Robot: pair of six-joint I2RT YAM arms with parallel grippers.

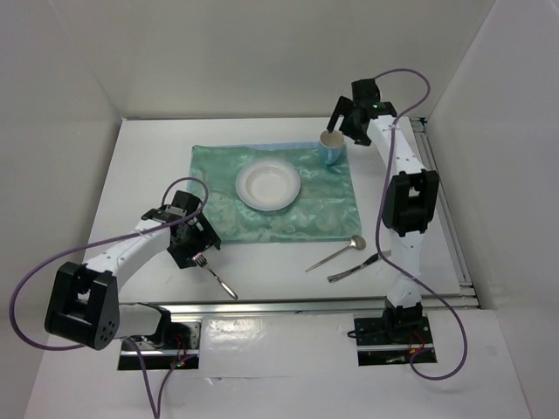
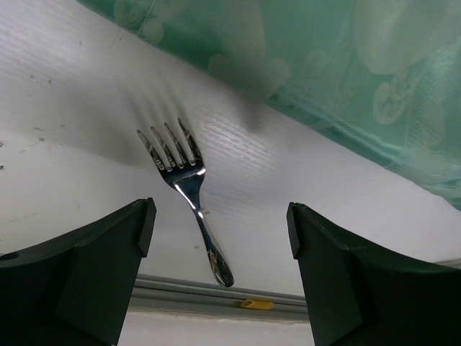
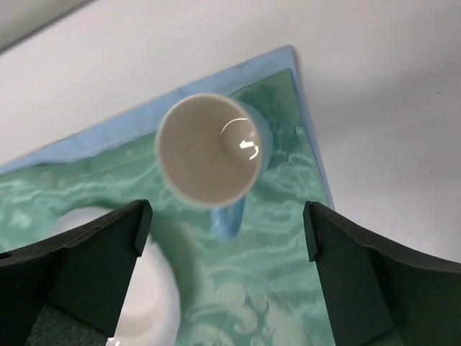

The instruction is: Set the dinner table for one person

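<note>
The white dinner table point(image 1: 148, 166) carries a green marbled placemat point(image 1: 323, 205) with a white plate point(image 1: 268, 185) in its middle. A blue mug point(image 1: 332, 147) with a white inside stands upright on the mat's far right corner. My right gripper point(image 1: 347, 122) hovers open just above and behind the mug; in the right wrist view the mug point(image 3: 209, 151) lies ahead of the open, empty gripper point(image 3: 227, 245). A metal fork point(image 1: 215, 275) lies on the bare table off the mat's near left corner. My left gripper point(image 1: 194, 249) is open over its tines, and the fork point(image 2: 189, 194) lies between the spread fingers.
A spoon point(image 1: 336, 254) and a knife point(image 1: 358, 267) lie on the table near the mat's near right corner, by the right arm. The metal rail point(image 1: 306, 304) runs along the front edge. Another rail point(image 1: 445, 218) runs along the right side. White walls enclose the table.
</note>
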